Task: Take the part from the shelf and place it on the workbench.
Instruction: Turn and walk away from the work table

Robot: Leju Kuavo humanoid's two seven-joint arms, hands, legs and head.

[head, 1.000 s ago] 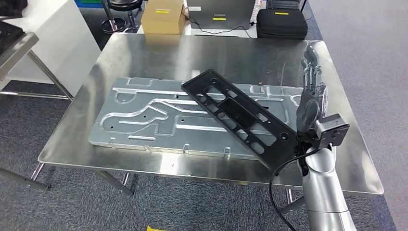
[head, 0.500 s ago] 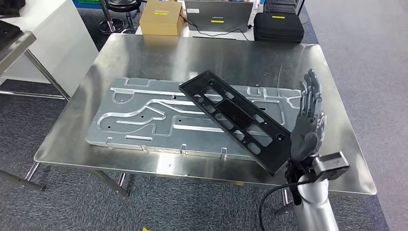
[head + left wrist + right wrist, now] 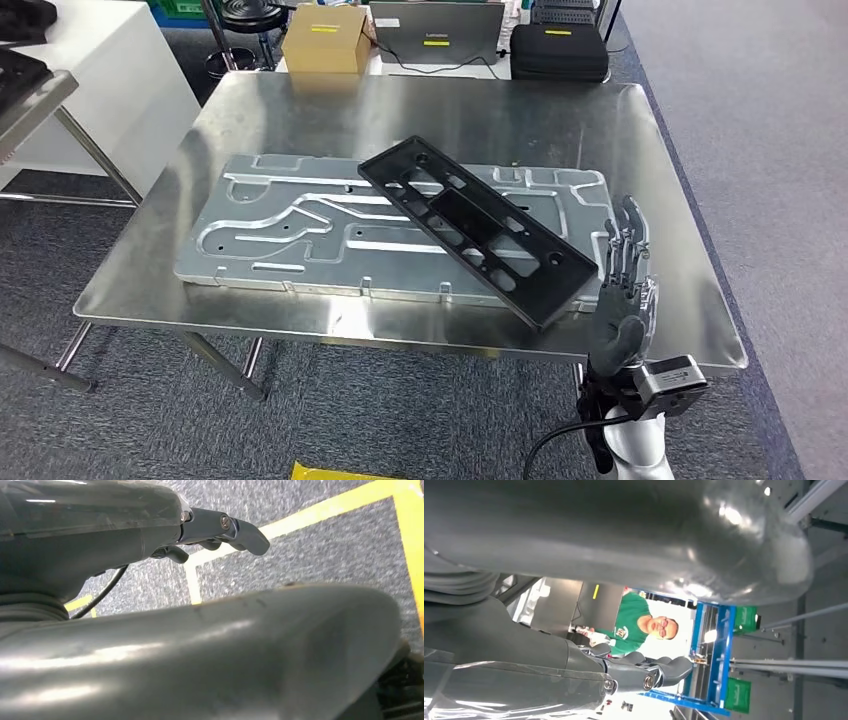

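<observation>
Right hand free of part, fingers straight and spread, empty, at workbench near-right edge; black part lies just up-left of it, apart, atop grey machined plate, long axis diagonal, near end toward hand. Left hand hangs over floor, fingers loosely curled, empty. Part flat, matte, slotted; bench shiny steel. Placement looks done

Steel table, reflective top. Large machined aluminium plate is laid flat across the middle, long side running left-right. Black slotted part is laid diagonally on the plate's right half, its near-right end reaching past the plate's near edge toward the table's near edge.
</observation>
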